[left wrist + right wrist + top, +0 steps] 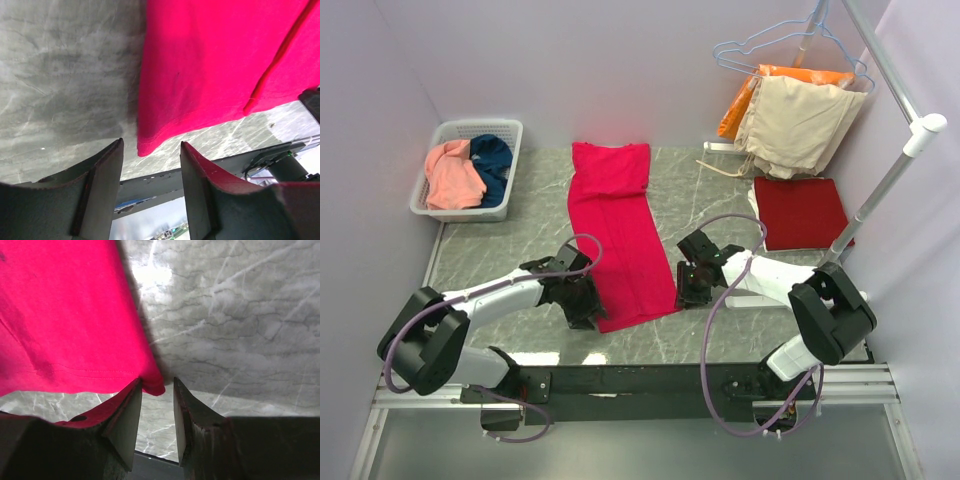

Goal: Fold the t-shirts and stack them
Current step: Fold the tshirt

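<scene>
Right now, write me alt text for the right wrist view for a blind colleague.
A bright red t-shirt lies flat on a grey marbled table, filling the upper left. Its near corner sits ahead of the right end effector, whose jaws stand apart at the bottom.

Both arms (490,295) low, angled inward; left fingers (100,185) parted wide, right fingers (125,415) parted narrower, tips down.
</scene>
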Controlling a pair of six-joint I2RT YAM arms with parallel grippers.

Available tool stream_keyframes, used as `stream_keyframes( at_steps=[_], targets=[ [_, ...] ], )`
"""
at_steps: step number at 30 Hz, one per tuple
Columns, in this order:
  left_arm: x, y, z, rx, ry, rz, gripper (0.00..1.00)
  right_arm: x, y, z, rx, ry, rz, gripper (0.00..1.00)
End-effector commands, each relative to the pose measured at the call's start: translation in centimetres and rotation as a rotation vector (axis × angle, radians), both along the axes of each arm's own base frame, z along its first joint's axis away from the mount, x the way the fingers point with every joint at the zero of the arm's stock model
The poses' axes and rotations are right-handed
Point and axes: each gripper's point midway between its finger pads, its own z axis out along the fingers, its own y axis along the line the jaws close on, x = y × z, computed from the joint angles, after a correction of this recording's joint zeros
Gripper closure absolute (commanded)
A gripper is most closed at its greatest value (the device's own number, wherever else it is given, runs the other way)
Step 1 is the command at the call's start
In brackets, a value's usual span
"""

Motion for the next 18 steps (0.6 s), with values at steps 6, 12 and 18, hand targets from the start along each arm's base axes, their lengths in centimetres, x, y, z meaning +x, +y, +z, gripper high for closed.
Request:
stream_keyframes(
  at_steps=[6,12,18],
  targets=[
    [-0.3,-1.0,-1.0,0.009,0.022,0.005,0.58,0.5,0.2,-1.6,-0.008,-0.006,0.018,0.64],
    [-0.1,-1.0,-1.1,0.027,0.019,0.003,0.82,0.3,0.5,-2.2,-0.009,0.022,0.034,0.83],
    [-0.3,0.0,-0.6,0.066,0.003,0.013,0.99,-1.7,0.2,-1.6,0.012,0.036,0.062,1.00]
  ],
)
